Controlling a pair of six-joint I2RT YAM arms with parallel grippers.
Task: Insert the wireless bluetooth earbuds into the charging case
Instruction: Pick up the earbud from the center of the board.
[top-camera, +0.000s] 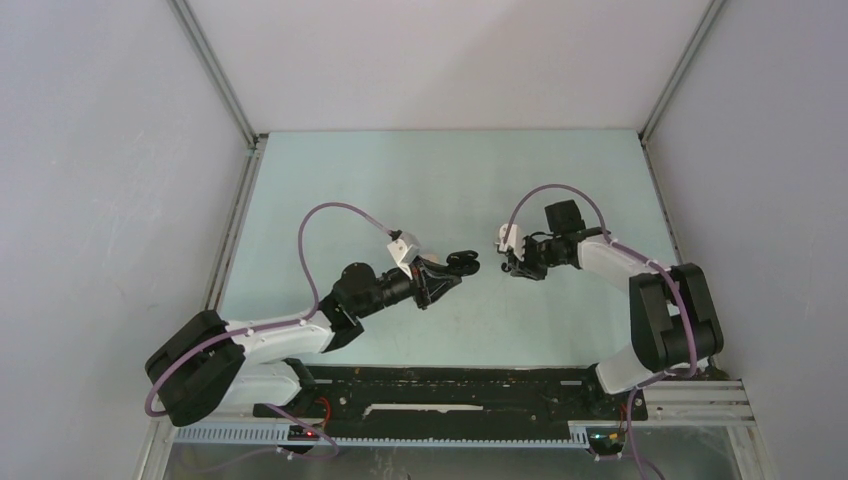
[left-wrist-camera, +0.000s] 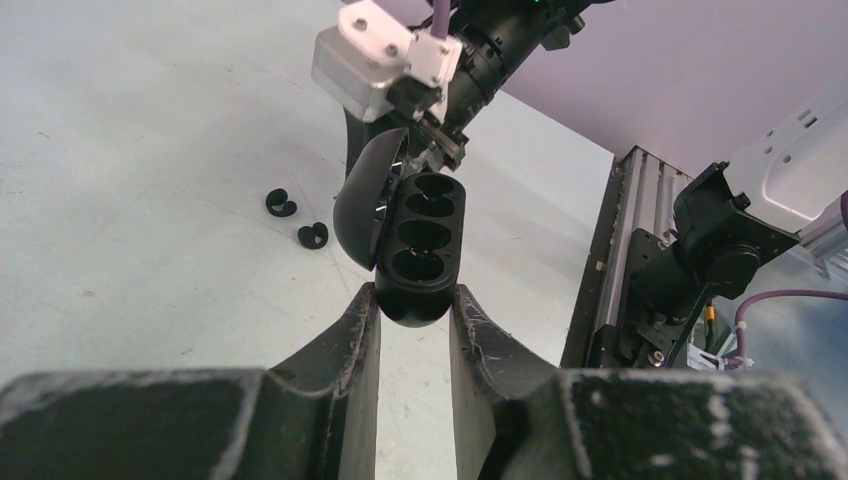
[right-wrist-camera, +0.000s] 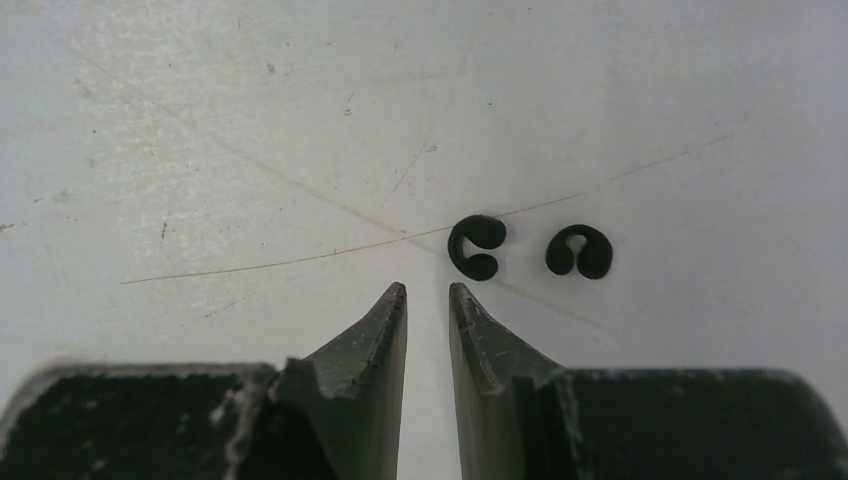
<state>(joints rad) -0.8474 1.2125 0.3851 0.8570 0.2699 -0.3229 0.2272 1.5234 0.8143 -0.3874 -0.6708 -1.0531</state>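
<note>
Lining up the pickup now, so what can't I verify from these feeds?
- Right wrist view: two earbuds show, but the charging case lies outside the frame.
- Top view: the earbuds are too small to pick out beside the right gripper.
- Left wrist view: the open case hides the right gripper's fingertips; fingers of the left gripper cover the case's bottom end.

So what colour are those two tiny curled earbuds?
Tiny curled earbuds: black, clearest in the right wrist view.
</note>
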